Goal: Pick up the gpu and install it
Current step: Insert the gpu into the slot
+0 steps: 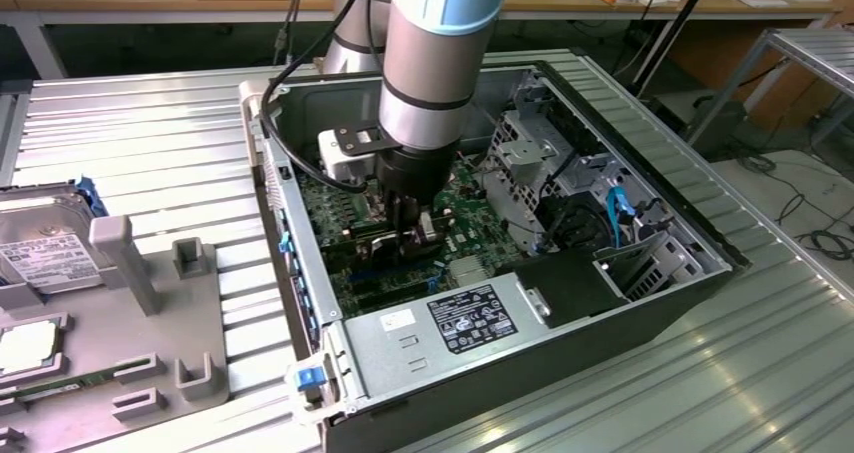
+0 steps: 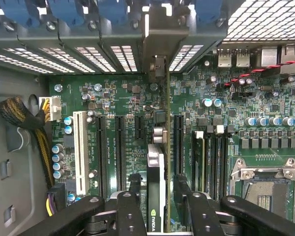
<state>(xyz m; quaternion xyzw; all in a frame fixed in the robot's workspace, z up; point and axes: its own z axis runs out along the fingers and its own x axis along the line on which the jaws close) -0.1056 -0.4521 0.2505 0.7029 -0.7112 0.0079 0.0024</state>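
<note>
Closest to the wrist camera: black metal jaws, parted and straddling the gpu [image 2: 156, 196], a flat green circuit card with a black cooler, seen edge-on. Appear to grip nothing: a sliver of board shows between each finger and the card, so standing open around it rather than clamped on it.

Sits upright on the green motherboard [image 2: 113, 98], lower edge down in one of the long black expansion slots, with empty slots to either side. Silver end bracket [image 2: 156, 44] up against the perforated rear slot covers [image 2: 98, 56] of the case. Cannot tell whether pressed fully home, nor whether the bracket is fastened.

In the exterior view: silver-grey robot arm [image 1: 427, 63] reaching straight down into the open black and grey computer case [image 1: 667, 303], which lies on its side on the ribbed metal surface [image 1: 761, 373]. Well apart, at the exterior view's left: silver labelled hard drive [image 1: 40, 243] in a grey holder tray [image 1: 147, 393].

Judged progress: close to the end. Pick-up done, card brought in and stood in its slot, hold on it seemingly given up. Left open, as far as shows: only the firmness of the seating.
</note>
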